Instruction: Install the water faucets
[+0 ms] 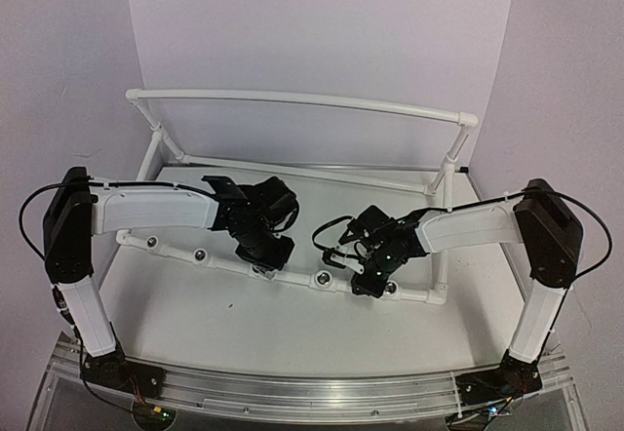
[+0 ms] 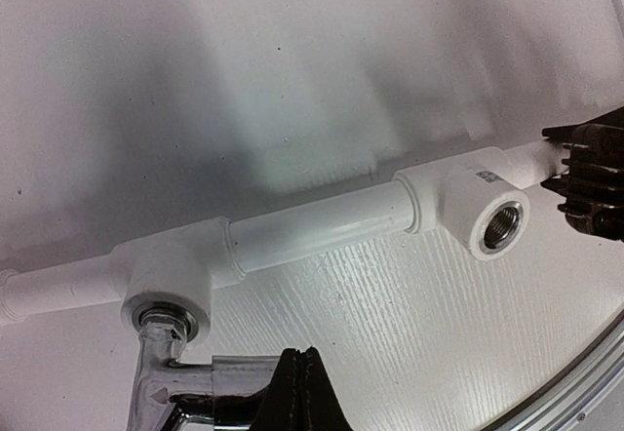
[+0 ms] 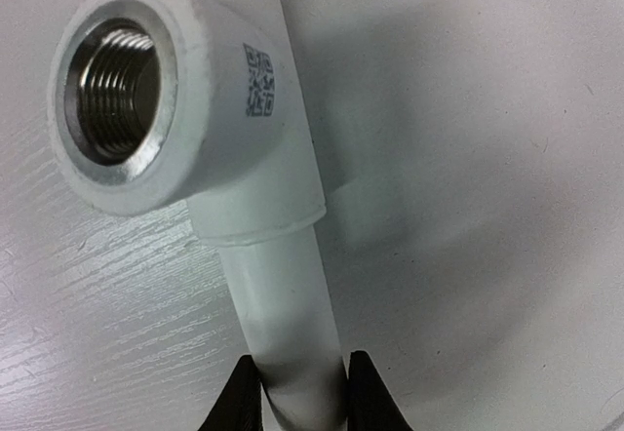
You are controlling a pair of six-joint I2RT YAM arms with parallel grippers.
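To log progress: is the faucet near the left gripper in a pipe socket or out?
In: the faucet has its end in the socket; depth, cannot tell.

Plain pale walls close in the white worktop on the left, far and right sides; a metal rail runs along its near edge.

Small dark square code mark, QR-like, printed on the side of the white tee fitting, its pattern too fine to read, no legible words or numbers.
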